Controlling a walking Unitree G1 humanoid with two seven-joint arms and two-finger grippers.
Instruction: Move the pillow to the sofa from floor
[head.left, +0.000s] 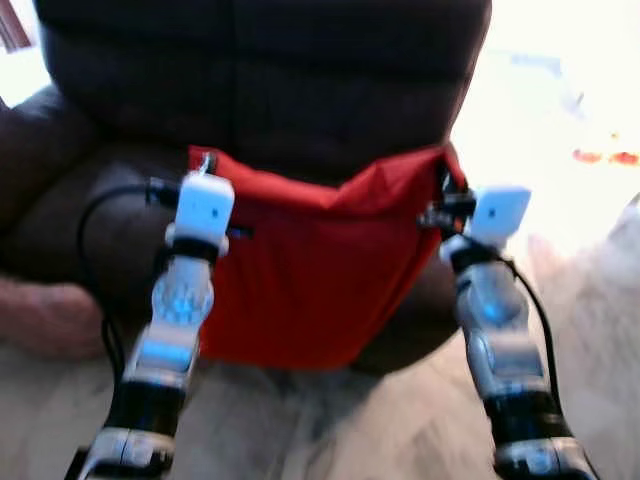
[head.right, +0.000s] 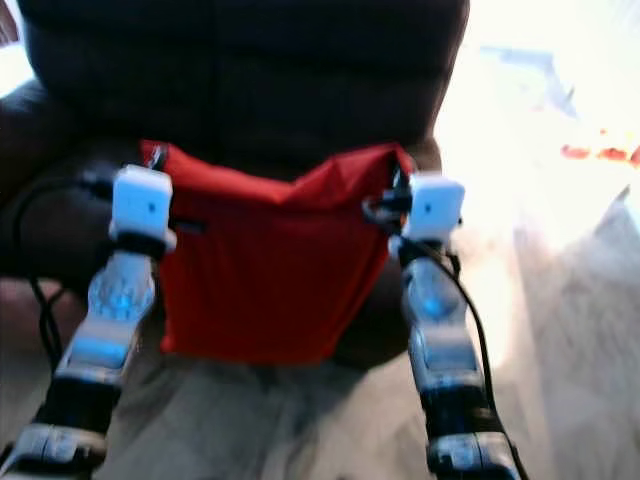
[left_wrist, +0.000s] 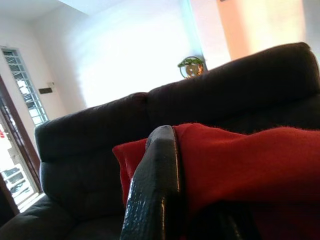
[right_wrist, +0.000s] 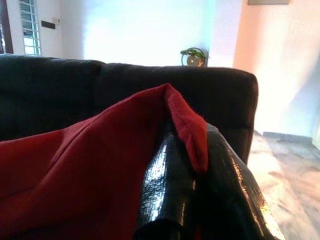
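Note:
A red pillow (head.left: 310, 270) hangs between my two arms in front of the dark brown sofa (head.left: 260, 90), its top edge sagging in the middle. My left gripper (head.left: 200, 165) is shut on the pillow's upper left corner; in the left wrist view the black finger (left_wrist: 155, 190) presses against the red fabric (left_wrist: 240, 160). At the upper right corner my right gripper (head.left: 450, 195) is shut on the pillow too. The right wrist view has that corner (right_wrist: 187, 125) pinched between the fingers (right_wrist: 165, 190). The pillow's lower edge hangs over the sofa's front edge.
The sofa's seat (head.left: 100, 220) and backrest lie straight ahead, with an armrest (head.left: 40, 310) at the left. Pale marble floor (head.left: 330, 420) lies below and to the right. A small plant (right_wrist: 192, 56) stands behind the sofa against a bright wall.

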